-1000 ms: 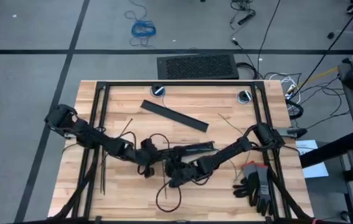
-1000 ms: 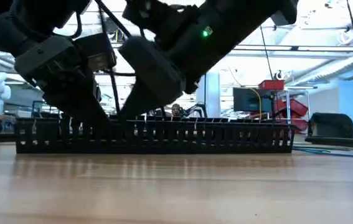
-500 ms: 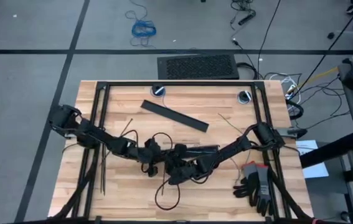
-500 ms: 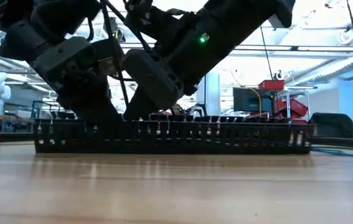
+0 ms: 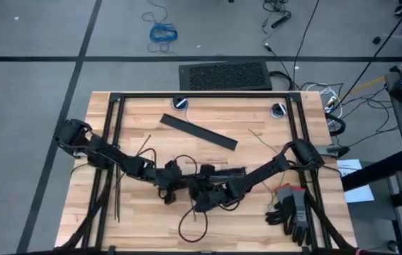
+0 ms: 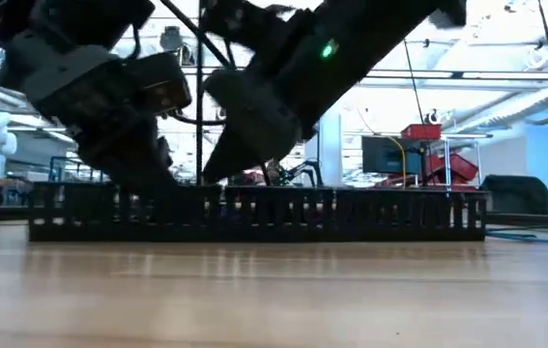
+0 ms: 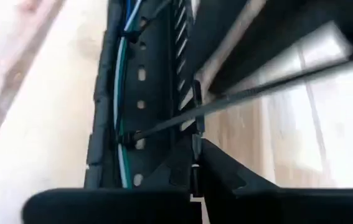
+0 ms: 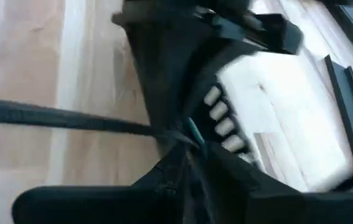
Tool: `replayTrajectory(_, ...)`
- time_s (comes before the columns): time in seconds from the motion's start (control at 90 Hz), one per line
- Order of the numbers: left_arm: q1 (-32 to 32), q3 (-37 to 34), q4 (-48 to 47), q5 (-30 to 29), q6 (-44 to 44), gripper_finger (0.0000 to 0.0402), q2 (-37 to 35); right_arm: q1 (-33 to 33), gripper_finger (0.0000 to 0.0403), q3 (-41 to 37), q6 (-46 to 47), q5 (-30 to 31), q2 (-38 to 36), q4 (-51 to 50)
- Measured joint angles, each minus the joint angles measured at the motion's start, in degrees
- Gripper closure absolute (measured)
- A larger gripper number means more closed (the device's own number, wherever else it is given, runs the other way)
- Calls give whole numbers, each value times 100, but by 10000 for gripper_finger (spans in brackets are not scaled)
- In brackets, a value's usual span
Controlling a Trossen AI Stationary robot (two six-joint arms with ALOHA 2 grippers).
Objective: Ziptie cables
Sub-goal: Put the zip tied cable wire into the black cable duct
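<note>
The thin blue, green and pale grey cables (image 7: 124, 134) lay along the floor of the long black slotted plastic bar (image 6: 254, 215), which sat near the table's centre, slightly toward 6 o'clock. A thin black plastic ziptie (image 7: 226, 102) crossed them at an angle, and your left gripper (image 7: 196, 167) was pressed together on the bar's side wall. The right gripper (image 8: 185, 157), meeting the left from 3 o'clock, pinched the free tail of that same ziptie just beside the bar. I'd judge your main risk was dragging: pulling the tie tight with both arms could slide or tip the loose bar, or snag a slot. A slack grip might also let the strip slip free.
</note>
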Motion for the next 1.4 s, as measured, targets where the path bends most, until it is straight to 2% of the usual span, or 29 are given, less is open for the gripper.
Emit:
replayTrajectory(0.267,-251,6,96,-299,389,328,-117,81,348,0,75,7,-215,-180)
replayTrajectory(0.789,-456,172,188,-754,761,325,-127,73,348,0,270,-202,-193,-199)
replayTrajectory(0.878,-454,172,134,-762,635,338,-127,73,348,0,304,-202,-191,-196)
replayTrajectory(1.033,-454,189,-16,-790,482,391,-146,73,348,0,379,-370,-189,-184)
replayTrajectory(1.4,-289,207,-81,-876,-70,399,109,72,349,0,354,-770,-183,103)
